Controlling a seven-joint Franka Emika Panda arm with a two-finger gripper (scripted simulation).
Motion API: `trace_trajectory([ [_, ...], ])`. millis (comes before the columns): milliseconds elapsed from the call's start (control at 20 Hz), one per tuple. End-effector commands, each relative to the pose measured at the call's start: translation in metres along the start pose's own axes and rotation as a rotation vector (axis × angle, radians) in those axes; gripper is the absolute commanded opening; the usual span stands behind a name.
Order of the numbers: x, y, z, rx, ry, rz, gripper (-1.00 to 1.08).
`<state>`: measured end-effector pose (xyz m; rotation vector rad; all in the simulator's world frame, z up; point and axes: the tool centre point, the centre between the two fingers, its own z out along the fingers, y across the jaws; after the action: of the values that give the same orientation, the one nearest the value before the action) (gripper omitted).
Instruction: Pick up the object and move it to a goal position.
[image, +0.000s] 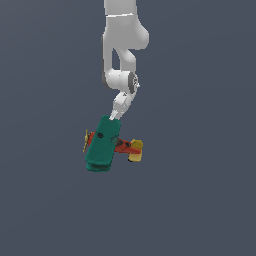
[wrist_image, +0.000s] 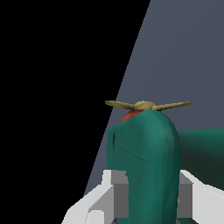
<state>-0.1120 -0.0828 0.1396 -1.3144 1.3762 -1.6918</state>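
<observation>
We see the white arm reaching down from above, its hand closed on the toy plane, one finger pressed to each side of the broad teal wing. In the exterior view the plane hangs at the arm's tip, its yellow propeller toward the exterior view's left and its yellow tail toward the exterior view's right, with the red body between them. Around it lies only plain grey-blue ground; we cannot tell whether the plane touches it.

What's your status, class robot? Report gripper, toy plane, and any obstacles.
Gripper shut on biplane, fingers clamping a teal wing. No goal marker visible. Nothing seen in the way.
</observation>
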Motion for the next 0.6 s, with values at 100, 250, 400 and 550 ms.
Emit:
trace_trajectory([
  [100,-0.009,-0.007,-0.016,0.002,-0.002,0.0,-1.0],
  [250,-0.016,-0.012,-0.03,0.001,-0.002,0.001,-1.0],
  [400,-0.024,-0.017,-0.047,0.001,-0.003,0.002,-1.0],
  [550,-0.032,-0.023,-0.061,0.0,-0.004,0.002,-1.0],
])
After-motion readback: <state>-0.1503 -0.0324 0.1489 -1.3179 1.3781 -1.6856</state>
